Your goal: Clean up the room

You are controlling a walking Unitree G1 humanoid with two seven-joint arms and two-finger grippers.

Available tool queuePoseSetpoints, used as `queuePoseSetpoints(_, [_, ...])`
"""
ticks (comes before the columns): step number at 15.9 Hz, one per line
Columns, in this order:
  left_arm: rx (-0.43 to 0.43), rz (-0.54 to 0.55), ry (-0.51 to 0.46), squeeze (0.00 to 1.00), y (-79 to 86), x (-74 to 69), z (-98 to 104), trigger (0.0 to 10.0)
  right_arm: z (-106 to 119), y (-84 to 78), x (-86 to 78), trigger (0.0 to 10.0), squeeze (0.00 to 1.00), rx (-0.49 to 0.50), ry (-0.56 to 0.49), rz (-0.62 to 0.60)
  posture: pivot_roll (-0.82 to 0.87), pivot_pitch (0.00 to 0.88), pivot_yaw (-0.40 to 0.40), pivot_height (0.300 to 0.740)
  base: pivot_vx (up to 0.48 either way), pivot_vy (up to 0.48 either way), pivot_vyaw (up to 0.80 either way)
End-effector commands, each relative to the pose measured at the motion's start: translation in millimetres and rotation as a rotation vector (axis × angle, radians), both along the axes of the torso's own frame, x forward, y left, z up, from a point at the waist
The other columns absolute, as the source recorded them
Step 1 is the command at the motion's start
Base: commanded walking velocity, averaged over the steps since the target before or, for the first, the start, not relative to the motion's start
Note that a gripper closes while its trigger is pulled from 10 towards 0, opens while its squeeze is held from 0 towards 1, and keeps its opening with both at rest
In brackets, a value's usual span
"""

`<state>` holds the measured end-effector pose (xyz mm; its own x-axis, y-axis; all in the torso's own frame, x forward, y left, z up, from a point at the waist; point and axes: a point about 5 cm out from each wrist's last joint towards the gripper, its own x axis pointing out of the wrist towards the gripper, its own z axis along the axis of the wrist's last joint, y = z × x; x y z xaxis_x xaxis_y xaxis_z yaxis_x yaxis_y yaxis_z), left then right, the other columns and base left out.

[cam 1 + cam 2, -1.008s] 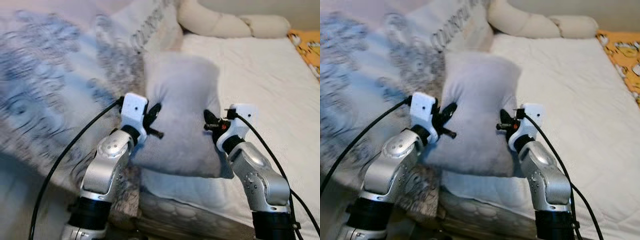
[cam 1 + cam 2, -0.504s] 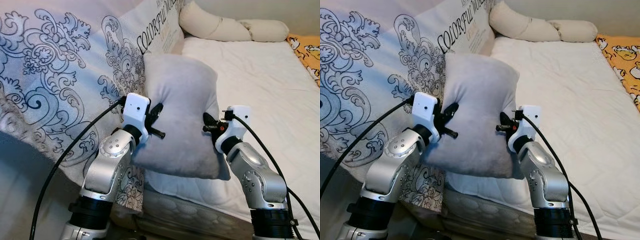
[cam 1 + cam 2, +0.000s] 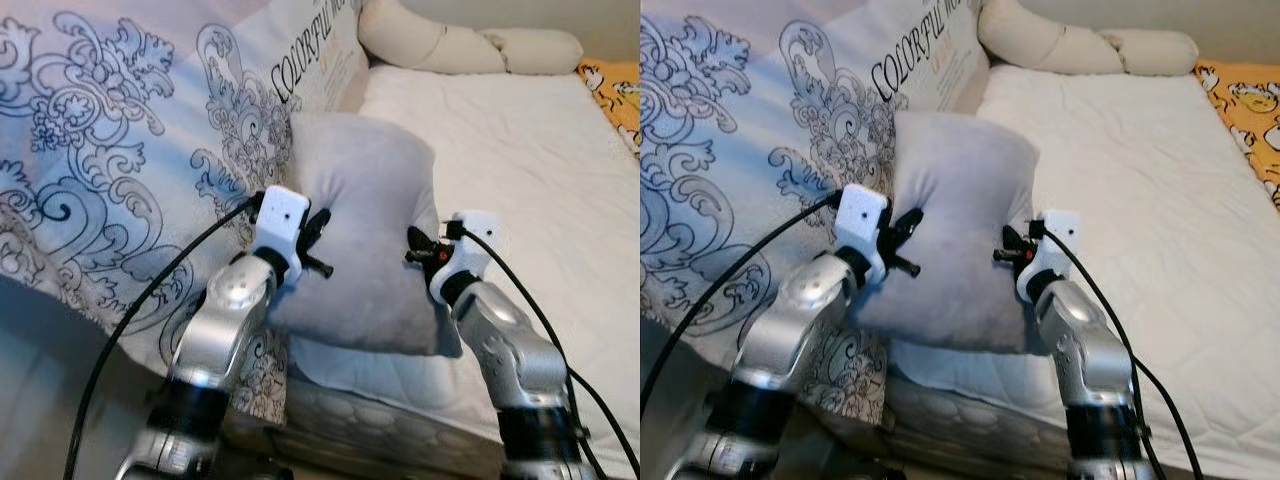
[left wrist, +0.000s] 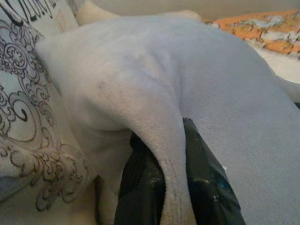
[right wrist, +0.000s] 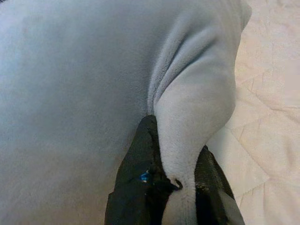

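Observation:
A plump grey pillow (image 3: 365, 230) hangs upright between my two arms, over the near edge of the bed. On its left side my left gripper (image 3: 318, 240) is shut on a pinched fold of the pillow (image 4: 154, 122); black fingers (image 4: 204, 178) flank that fold. My right gripper (image 3: 418, 250) is shut on the pillow's right edge, and another fold (image 5: 197, 117) runs between its fingers (image 5: 140, 178).
A large white duvet (image 3: 120, 160) with grey scroll print and lettering is heaped to the left, against the pillow. The white mattress (image 3: 520, 170) stretches right and back. Cream bolster pillows (image 3: 450, 45) lie at the head, and an orange printed cloth (image 3: 615, 85) at far right.
The blur of a second ago has cleared and the view has shifted a little. Both grippers hold the pillow as before, at nearly the same height.

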<state>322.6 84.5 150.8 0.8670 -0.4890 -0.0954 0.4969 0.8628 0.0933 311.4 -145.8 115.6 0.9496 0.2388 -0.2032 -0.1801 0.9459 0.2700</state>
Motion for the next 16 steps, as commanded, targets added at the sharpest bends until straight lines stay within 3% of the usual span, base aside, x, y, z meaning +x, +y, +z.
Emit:
queuePoseSetpoints(1, [0.057,-0.003,-0.056,0.0,0.8,10.3,8.1,10.0,2.3,-6.4,9.3,10.0,0.0,-0.01,-0.023,-0.031,0.02,0.0,0.06,0.74,0.0,0.0,0.0])
queuePoseSetpoints(2, [0.149,0.006,-0.065,0.0,3.3,25.7,6.9,10.0,-3.1,-10.3,21.8,10.0,0.0,-0.004,0.005,-0.052,0.0,0.033,0.072,0.74,0.0,0.0,0.0])
queuePoseSetpoints(7, [0.202,0.076,-0.091,0.0,-2.4,65.6,22.2,10.0,-14.4,-17.9,51.6,10.0,0.0,-0.118,0.042,-0.08,0.01,0.152,0.069,0.74,0.0,0.0,0.0])
queuePoseSetpoints(9, [0.235,0.089,-0.117,0.0,-2.8,72.1,28.9,10.0,-14.3,-16.3,57.5,10.0,0.0,-0.114,0.049,-0.09,0.02,0.179,0.066,0.74,0.0,0.0,0.0])
queuePoseSetpoints(10, [0.273,0.116,-0.17,0.0,3.7,81.9,48.9,10.0,-22.3,-5.8,60.0,10.0,0.0,-0.08,0.101,-0.069,0.06,0.199,0.069,0.74,0.0,0.0,0.0])
queuePoseSetpoints(15, [0.29,0.178,-0.249,0.0,21.9,81.9,59.2,10.0,-33.1,6.2,56.9,10.0,0.0,-0.119,0.13,-0.034,0.12,0.224,0.059,0.74,0.0,0.0,0.0])
queuePoseSetpoints(16, [0.289,0.197,-0.26,0.0,24.5,80.6,58.4,10.0,-36.3,6.5,55.4,10.0,0.23,-0.129,0.138,-0.035,0.13,0.224,0.057,0.74,0.0,0.0,0.0])
